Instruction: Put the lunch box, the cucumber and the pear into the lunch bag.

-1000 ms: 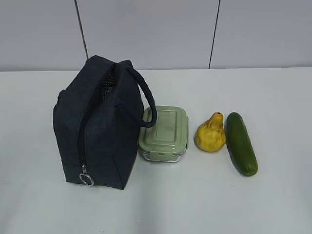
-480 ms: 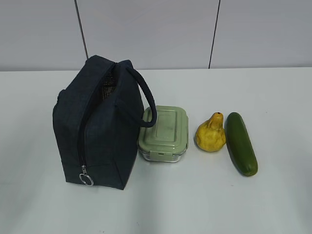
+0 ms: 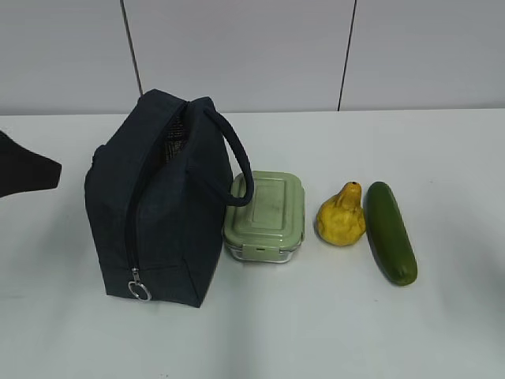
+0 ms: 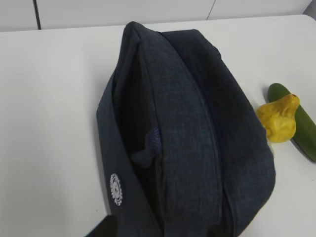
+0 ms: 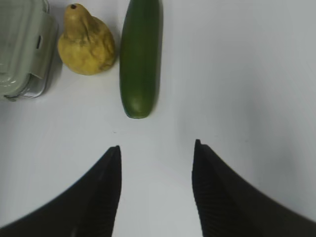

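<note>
The lunch bag (image 3: pixel 158 201) stands unzipped on the bench (image 3: pixel 442 150) — a dark gripper (image 3: pixel 28 175) newly enters at left, state unclear; the right gripper (image 5: pixel 155 192) gapes empty. All 3 items remain outside.

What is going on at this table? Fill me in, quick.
Nothing is being handled yet. The tall dark navy fabric lunch bag stands upright on the white table, zipper open. Beside it, in a row, lie the small clear lunch box with a sage-green lid, the bumpy yellow pear and the long dark green cucumber. The right gripper is open above the table near the cucumber, holding nothing. A dark arm part shows left of the bag.
</note>
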{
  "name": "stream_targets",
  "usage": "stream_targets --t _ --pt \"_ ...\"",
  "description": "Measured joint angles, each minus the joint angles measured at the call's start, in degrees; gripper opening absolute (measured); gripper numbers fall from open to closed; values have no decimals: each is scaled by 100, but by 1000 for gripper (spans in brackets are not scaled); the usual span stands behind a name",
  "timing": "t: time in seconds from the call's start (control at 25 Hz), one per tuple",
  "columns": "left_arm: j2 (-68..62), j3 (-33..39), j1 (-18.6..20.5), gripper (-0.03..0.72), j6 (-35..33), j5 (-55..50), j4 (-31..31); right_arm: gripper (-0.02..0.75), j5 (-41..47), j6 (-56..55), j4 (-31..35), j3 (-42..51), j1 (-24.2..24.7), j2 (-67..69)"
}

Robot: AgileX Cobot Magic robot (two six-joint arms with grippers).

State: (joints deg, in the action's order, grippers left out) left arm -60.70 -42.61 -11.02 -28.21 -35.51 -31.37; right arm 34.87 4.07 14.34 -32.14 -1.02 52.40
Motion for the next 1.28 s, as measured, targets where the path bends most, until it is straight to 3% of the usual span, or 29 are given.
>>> stream_targets --t 0.2,0.28,0.6,0.92,1.28 --pt "-402 -95 0 342 -712 6 -653 371 -23 1227 1407 -599 0 979" --pt "-483 -95 0 343 -794 -2 -718 371 -26 1419 1635 -819 0 1337" --pt "-532 -95 0 343 -815 -83 -764 382 220 1615 1754 -1424 0 2503" --pt "-532 -95 0 343 -815 -54 -781 545 652 1838 1754 -1844 0 3478" --pt "-532 -95 0 343 -815 -52 -781 559 408 1982 1720 -1929 0 4021"
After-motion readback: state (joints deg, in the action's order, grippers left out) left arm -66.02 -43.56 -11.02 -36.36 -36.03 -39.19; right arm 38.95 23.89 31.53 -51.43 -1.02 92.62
